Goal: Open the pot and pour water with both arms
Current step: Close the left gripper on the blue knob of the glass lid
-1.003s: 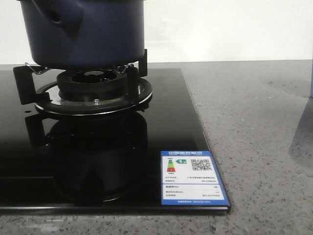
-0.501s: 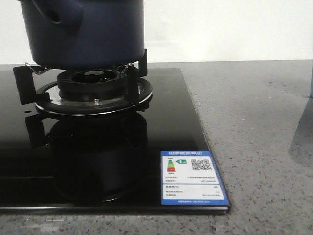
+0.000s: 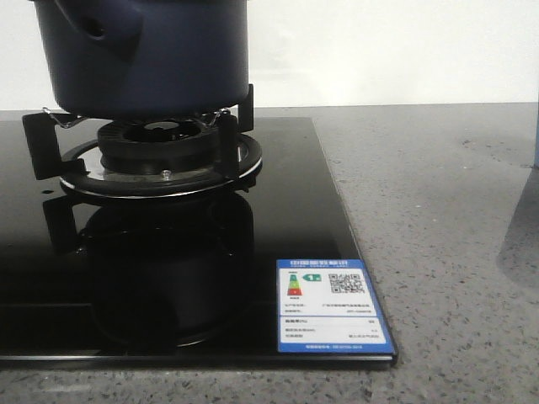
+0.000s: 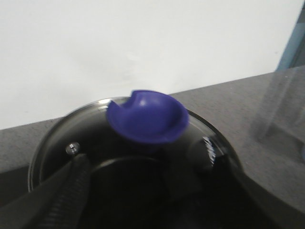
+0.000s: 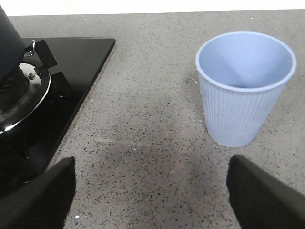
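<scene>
Here the pot (image 3: 147, 55) sits on the burner (image 3: 160, 156) of the black cooktop (image 3: 295, 219). Above its glass lid (image 4: 57, 143), the left end effector (image 4: 152, 191) spreads its fingers either side of the blue knob (image 4: 147, 117). The right end effector (image 5: 150, 191), fingers spread, hangs over the speckled surface (image 5: 143, 119) near the light blue cup (image 5: 244, 86), right of the pot.

White wall (image 3: 404, 50) behind speckled grey counter (image 3: 438, 219).

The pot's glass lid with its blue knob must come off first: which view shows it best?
The left wrist view: the glass lid and blue knob fill it. The front view shows only the dark navy pot below its rim; the right wrist view, just its side.
</scene>
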Tool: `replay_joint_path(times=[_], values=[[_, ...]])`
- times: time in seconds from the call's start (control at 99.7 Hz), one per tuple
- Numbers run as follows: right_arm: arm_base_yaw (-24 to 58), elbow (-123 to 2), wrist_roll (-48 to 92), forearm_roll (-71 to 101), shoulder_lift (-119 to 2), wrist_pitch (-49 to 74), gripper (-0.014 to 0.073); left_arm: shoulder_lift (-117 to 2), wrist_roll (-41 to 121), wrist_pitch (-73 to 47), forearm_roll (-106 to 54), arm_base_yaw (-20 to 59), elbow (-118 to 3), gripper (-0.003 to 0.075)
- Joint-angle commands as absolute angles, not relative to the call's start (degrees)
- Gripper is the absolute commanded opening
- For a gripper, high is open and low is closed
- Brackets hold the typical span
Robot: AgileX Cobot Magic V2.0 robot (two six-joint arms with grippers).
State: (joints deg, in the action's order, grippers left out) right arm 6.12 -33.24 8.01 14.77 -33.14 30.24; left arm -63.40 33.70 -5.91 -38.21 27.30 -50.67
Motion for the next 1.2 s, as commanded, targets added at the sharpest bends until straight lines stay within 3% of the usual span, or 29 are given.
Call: replay_joint_path(times=[0.0,0.792,1.193], values=[[6.2,-35.4,8.6,14.6,-33.6,26.5,0.0561,-64.8,34.4,-1.1,-39.2,27.8,-54.2,0.0489],[6.2,-35.4,8.6,14.6,-33.6,26.1,0.0561,-75.6,34.4,0.0,-39.2,27.8,-61.2,0.0511],[6.2,-35.4,8.6,14.6,-33.6,26.1,0.0561,-75.6,34.4,0.4,-39.2,27.8,-61.6,0.0356]])
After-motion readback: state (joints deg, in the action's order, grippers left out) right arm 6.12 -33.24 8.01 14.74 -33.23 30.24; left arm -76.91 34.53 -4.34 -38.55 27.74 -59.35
